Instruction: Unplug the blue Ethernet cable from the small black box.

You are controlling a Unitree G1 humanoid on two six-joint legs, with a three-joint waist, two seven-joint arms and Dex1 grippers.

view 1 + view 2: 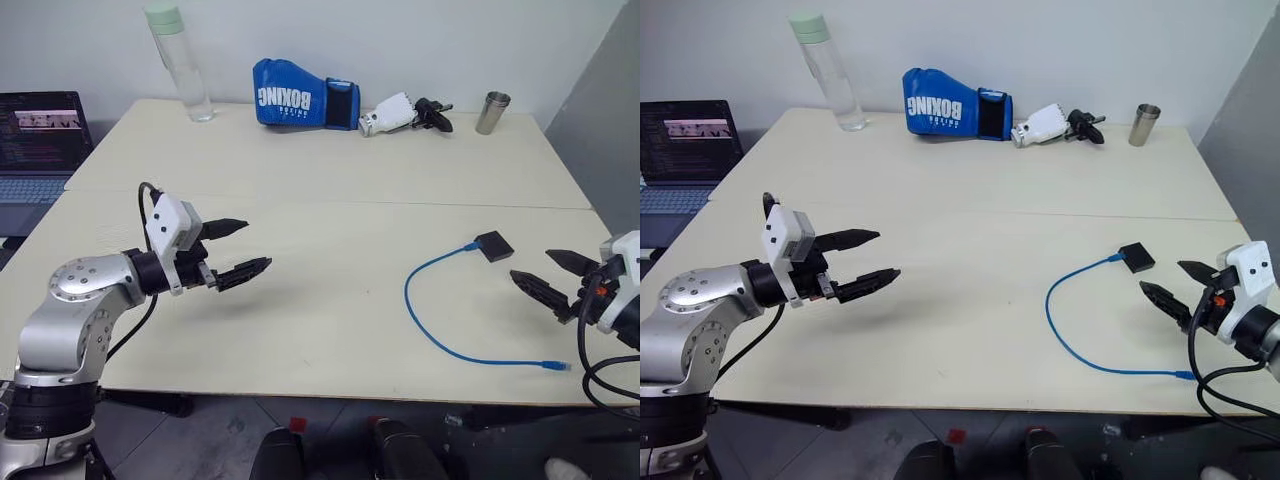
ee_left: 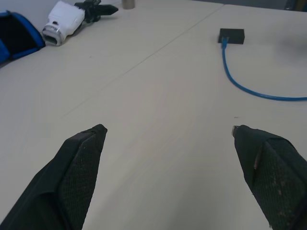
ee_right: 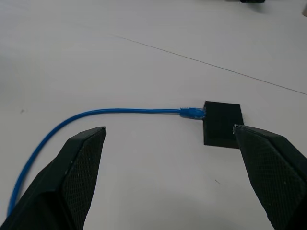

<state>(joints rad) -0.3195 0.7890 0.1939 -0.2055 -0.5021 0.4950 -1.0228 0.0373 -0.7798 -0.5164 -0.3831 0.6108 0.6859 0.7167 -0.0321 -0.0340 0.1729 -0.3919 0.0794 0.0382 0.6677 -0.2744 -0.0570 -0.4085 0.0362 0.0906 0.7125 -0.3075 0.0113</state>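
Your cream table (image 1: 330, 230) carries the small black box (image 1: 494, 245) with the blue Ethernet cable (image 1: 425, 320) plugged in, looping toward the near edge. The right gripper (image 1: 545, 275) hovers just beside the box, fingers apart. The left gripper (image 1: 240, 250) is well apart from the box, fingers spread. In the right wrist view, the box (image 3: 221, 123) lies between the fingertips; the cable (image 3: 96, 115) runs off frame.

laptop (image 1: 40, 150) cut off at left edge, its screen text too small to read
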